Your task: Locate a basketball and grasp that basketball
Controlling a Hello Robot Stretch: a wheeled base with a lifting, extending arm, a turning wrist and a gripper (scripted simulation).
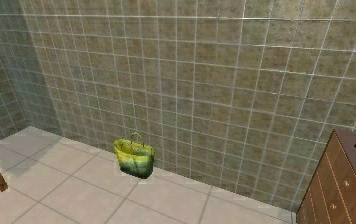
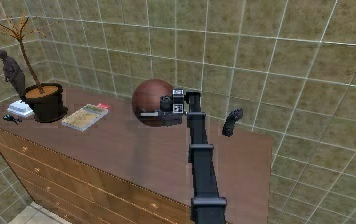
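Basketball [image 2: 149, 97] on dresser [image 2: 136, 150] top, back near tiled wall [image 2: 286, 60], bare wood toward front edge. Gripper [image 2: 164, 110] at the ball; can't tell whether it holds anything. Green bag [image 1: 134, 157] on open floor [image 1: 66, 190]

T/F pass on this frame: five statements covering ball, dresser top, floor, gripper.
1. The basketball is on the wooden dresser. True.
2. The green and yellow bag hangs on the tiled wall. False: it stands on the floor by that wall.
3. The potted plant stands left of the basketball in the arm side view. True.
4. The gripper hovers over bare dresser top, far from the basketball. False: its far end is at the basketball; whether it holds it cannot be told.
5. The book lies on the floor. False: it lies on the dresser, between the potted plant and the basketball.
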